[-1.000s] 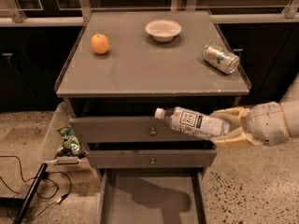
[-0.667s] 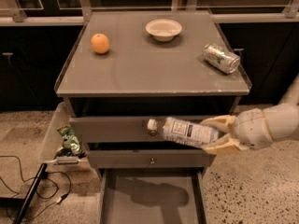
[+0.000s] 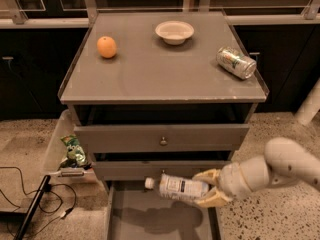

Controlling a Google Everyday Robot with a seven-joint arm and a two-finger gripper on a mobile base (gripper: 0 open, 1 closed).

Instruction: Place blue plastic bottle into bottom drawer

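Tan pincer [image 3: 203,188] grips the blue plastic bottle [image 3: 176,186] sideways over the bottom drawer [image 3: 160,225]; its label text cannot be read.

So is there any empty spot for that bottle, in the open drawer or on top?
The bottom drawer has a bare floor under the blue plastic bottle, which the gripper holds over it. On the cabinet top, the front middle is free, between the orange, bowl and can. Nowhere is crowded.
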